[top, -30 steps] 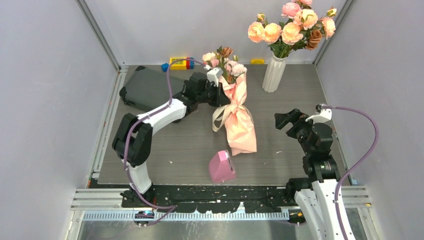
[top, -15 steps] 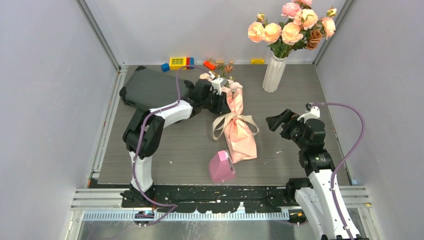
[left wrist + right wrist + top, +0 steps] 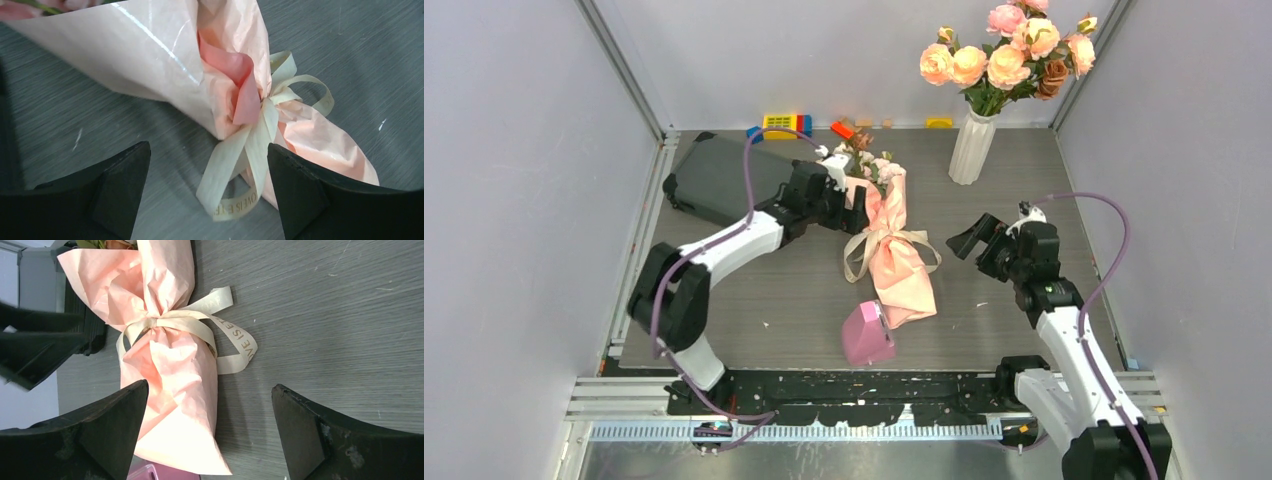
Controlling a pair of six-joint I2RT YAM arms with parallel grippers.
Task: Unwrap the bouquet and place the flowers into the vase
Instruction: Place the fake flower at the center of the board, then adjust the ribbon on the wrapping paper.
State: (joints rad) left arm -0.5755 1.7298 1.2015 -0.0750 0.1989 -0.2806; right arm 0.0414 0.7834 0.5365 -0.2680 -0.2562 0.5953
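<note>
Left pincer gapes wide and empty just beside the long, pale pink paper-wrapped bouquet; right pincer is equally wide, gripping nothing.
From the left, a dark grey soft case lies at the far left of the grey table, with coloured toy blocks behind it. The bouquet lies flat mid-table, its beige ribbon bow tied and small roses poking from its far end. A solid pink wedge sits just beside its near end. The tall ribbed white vase stands upright at back right, holding a peach-orange rose cluster. The right pincer faces the bouquet from apart.
</note>
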